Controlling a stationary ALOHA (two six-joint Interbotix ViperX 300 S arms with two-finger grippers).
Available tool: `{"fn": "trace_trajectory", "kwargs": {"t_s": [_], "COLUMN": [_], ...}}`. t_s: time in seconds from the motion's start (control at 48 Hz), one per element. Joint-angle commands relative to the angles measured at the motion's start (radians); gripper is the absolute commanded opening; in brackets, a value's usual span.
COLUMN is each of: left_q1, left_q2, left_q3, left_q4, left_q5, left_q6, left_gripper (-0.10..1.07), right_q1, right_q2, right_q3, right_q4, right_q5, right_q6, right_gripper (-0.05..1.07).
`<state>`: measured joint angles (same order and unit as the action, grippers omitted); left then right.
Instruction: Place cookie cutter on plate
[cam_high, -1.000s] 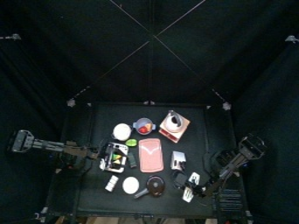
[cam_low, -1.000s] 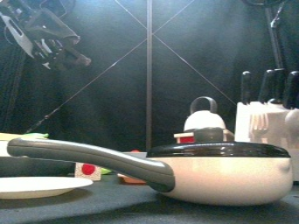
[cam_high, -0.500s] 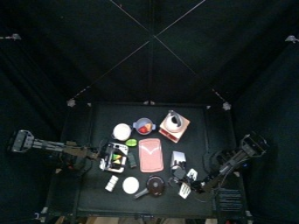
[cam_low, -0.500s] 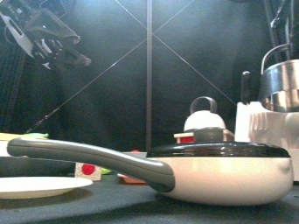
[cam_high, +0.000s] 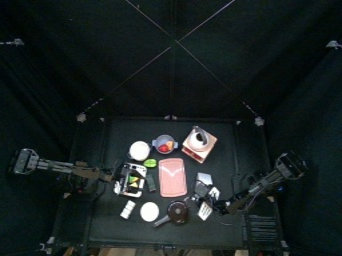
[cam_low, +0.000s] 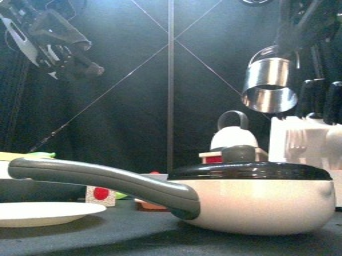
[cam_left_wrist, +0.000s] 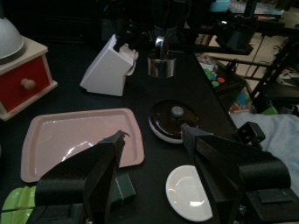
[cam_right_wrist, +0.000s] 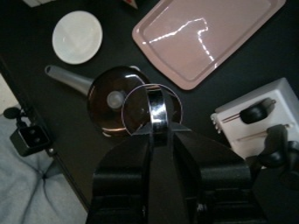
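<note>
- My right claw (cam_right_wrist: 158, 131) is clamped on the cookie cutter (cam_right_wrist: 152, 108), a metal ring, held in the air above the pan (cam_right_wrist: 117, 98) near the surface's front edge.
- The plate (cam_left_wrist: 76, 140) lies bare mid-surface; in the front view it shows at the lower left.
- My left claw (cam_left_wrist: 152, 149) hangs spread wide and empty at the left edge.
</note>
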<state>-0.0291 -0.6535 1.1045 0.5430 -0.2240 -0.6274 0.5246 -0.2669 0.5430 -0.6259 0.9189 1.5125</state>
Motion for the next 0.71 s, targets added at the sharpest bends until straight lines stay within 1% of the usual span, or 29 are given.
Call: {"fn": "trace_trajectory", "kwargs": {"t_s": [0.0,0.146,0.229,0.375,0.688], "left_q1": [0.002,0.0,0.0,0.0,0.0], "left_q2": [-0.002,-0.002,-0.002,-0.002,-0.002], "left_q3": [-0.012,-0.012,-0.012,-0.009,-0.008], "left_q4": [0.0,-0.002,-0.008,-0.029,-0.032], "left_q5": [-0.008,-0.008,-0.009,-0.008,-0.009], "left_q6": [0.002,0.0,0.0,0.002,0.003], "left_gripper": [0.91,0.91,0.91,0.91,0.91], "right_q1": [-0.046,-0.117,-0.153,-0.195,-0.252], "right_q2": [-0.028,-0.026,-0.023,-0.011,0.0], "right_q3": [-0.026,-0.025,-0.025,-0.031,-0.067], "right_q4": [-0.006,-0.014,-0.037,-0.061,-0.055], "right_q5": [-0.005,-0.011,-0.015,-0.017,0.006], "right_q6": [-0.002,-0.002,-0.002,-0.002,-0.003], "right_gripper": [0.58,0.58,0.58,0.58,0.58]}}
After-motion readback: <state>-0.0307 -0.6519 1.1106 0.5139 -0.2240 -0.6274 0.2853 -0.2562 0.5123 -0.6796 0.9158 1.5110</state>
